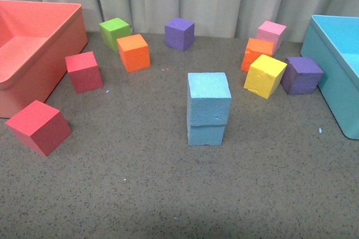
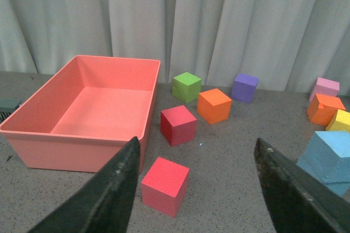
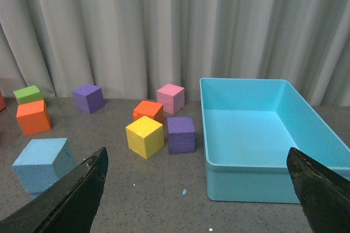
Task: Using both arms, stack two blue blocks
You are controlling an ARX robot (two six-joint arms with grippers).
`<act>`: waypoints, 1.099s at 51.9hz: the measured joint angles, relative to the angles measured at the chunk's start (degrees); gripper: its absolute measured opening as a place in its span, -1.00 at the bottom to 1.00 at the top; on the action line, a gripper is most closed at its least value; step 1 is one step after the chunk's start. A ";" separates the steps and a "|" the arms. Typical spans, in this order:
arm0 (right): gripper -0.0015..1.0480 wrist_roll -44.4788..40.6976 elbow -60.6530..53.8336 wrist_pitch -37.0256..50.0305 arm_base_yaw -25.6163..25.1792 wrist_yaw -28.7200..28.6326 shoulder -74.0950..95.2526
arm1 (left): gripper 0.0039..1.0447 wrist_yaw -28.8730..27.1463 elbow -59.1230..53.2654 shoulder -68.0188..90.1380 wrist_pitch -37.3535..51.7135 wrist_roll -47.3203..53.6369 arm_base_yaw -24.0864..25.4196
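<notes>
One blue block (image 1: 208,90) sits squarely on the other blue block (image 1: 206,133) mid-desk (image 1: 168,194), between the red bin (image 1: 33,42) and turquoise bin (image 1: 336,70). Left pincer (image 2: 194,189) gapes half open and right pincer (image 3: 197,189) gapes wide, grasping nothing.

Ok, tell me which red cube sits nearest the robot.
The red cube at front left, before the salmon bin; the other red cube lies farther back beside that bin.

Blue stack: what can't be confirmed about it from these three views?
- Lower blue block: hidden below the top blue block in the right wrist view, behind the right gripper.
- Left wrist view: the picture's edge cuts the stack.
- Stack's far side: no view shows it.
- Left gripper: absent from the front view.
</notes>
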 joint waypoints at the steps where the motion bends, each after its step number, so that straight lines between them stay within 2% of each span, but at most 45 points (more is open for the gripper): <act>1: 0.82 0.00 0.00 0.00 0.00 -0.02 0.00 | 0.23 0.00 0.00 0.00 0.00 0.00 0.00; 6: 0.82 0.00 0.00 0.00 0.00 0.00 0.00 | 0.54 0.00 0.00 0.00 0.00 0.00 0.00; 10: 0.82 0.00 0.00 0.00 0.00 0.00 0.00 | 0.90 0.00 0.00 0.00 0.00 0.02 0.00; 57: 0.82 0.00 0.00 0.00 0.00 0.00 0.00 | 0.88 0.00 0.00 0.00 0.00 0.07 0.00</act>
